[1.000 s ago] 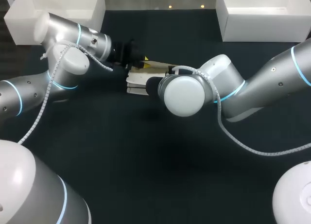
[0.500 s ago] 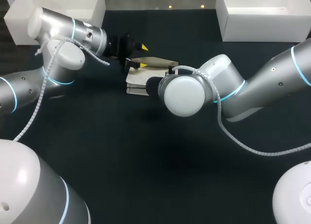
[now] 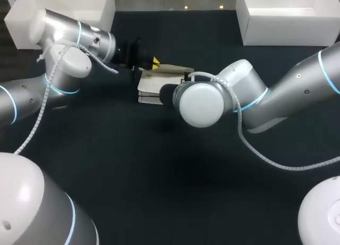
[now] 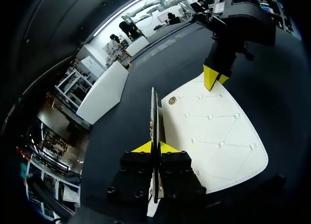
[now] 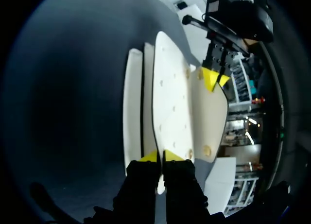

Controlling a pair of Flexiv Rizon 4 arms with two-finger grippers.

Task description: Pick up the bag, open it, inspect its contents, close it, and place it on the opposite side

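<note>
Closing from spread, left gripper (image 4: 155, 147) now pinches an upright panel of the flat white quilted bag (image 4: 214, 131); right gripper (image 5: 160, 157) stays clamped on its opposite end.

The left arm (image 3: 58, 69) and right arm (image 3: 297, 91) are smooth silver-grey tubes with rounded white joint caps and thin glowing blue rings, and a white spiral-wrapped cable (image 3: 287, 168) trails along each. The left claw (image 4: 154, 147) and right claw (image 5: 160, 157) are blocky black bodies with small round screw holes and bright yellow wedge-shaped tips.
</note>
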